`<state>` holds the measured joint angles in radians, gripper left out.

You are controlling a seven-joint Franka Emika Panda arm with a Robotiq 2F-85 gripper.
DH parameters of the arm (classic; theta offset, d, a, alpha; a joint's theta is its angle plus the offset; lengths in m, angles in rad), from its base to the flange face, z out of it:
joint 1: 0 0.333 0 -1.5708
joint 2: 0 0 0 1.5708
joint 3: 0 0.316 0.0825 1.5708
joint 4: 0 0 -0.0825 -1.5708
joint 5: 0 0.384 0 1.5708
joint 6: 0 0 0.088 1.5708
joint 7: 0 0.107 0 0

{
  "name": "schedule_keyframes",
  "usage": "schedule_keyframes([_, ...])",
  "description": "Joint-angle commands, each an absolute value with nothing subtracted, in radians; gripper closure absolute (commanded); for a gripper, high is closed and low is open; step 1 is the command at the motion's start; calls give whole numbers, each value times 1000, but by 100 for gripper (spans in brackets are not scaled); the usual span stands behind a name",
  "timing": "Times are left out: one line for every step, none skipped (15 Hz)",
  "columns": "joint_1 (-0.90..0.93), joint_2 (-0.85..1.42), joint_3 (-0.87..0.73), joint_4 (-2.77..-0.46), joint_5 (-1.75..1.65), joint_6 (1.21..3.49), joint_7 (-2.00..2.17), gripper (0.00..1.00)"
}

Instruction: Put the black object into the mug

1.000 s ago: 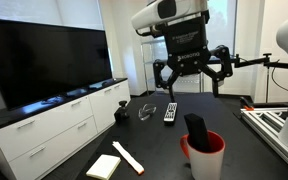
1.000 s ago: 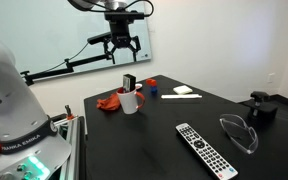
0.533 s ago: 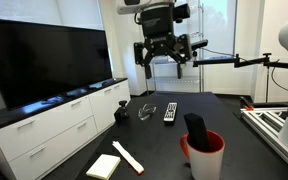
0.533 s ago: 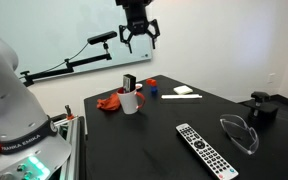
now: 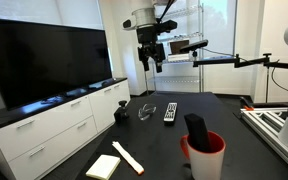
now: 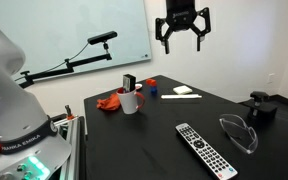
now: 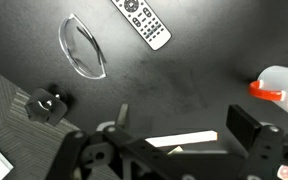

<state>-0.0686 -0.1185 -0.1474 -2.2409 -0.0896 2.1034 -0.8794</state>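
The white and red mug (image 5: 205, 156) stands at the near edge of the black table. The black object (image 5: 195, 128) stands upright inside it, its top poking above the rim. In both exterior views the block (image 6: 129, 82) sits in the mug (image 6: 130, 101). My gripper (image 5: 152, 55) hangs high above the table, open and empty, well away from the mug (image 6: 182, 30). In the wrist view my open jaws (image 7: 184, 122) look straight down on the table. The mug's red handle (image 7: 276, 84) shows at the right edge, and the block is not discernible there.
A white remote (image 5: 170, 112) (image 6: 206, 150) (image 7: 142, 22), clear glasses (image 5: 147, 110) (image 6: 239, 132) (image 7: 82, 45) and a squat black box (image 5: 122, 113) (image 6: 261, 106) (image 7: 48, 104) lie on the table. A white stick (image 5: 127, 157) (image 7: 189, 140) and a pale pad (image 5: 103, 167) lie nearby. A red cloth (image 6: 109, 102) lies beside the mug.
My gripper has risen and swung away from above the mug towards the side with the remote and glasses. The black object stays in the mug.
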Motion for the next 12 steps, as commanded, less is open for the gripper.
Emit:
schedule_keyframes([-66,-79,-118,-2155,-45,2036,-682,0])
schedule_keyframes([-70,-90,-125,-2208,-77,2092,-769,0])
schedule_keyframes([-67,-83,-117,-2195,-68,2080,-731,0])
schedule_keyframes([-67,-79,-113,-2187,-66,2072,-712,0])
schedule_keyframes([-67,-79,-112,-2184,-66,2066,-700,0])
schedule_keyframes([-67,-79,-113,-2184,-66,2063,-695,0])
schedule_keyframes([-68,-79,-114,-2184,-66,2063,-693,0])
schedule_keyframes([-69,-79,-115,-2184,-66,2063,-693,0])
schedule_keyframes([-69,-79,-114,-2184,-65,2063,-693,0])
schedule_keyframes([-69,-79,-114,-2184,-65,2063,-692,0])
schedule_keyframes([-69,-79,-114,-2184,-65,2063,-692,0])
schedule_keyframes([-69,-79,-114,-2184,-65,2063,-692,0])
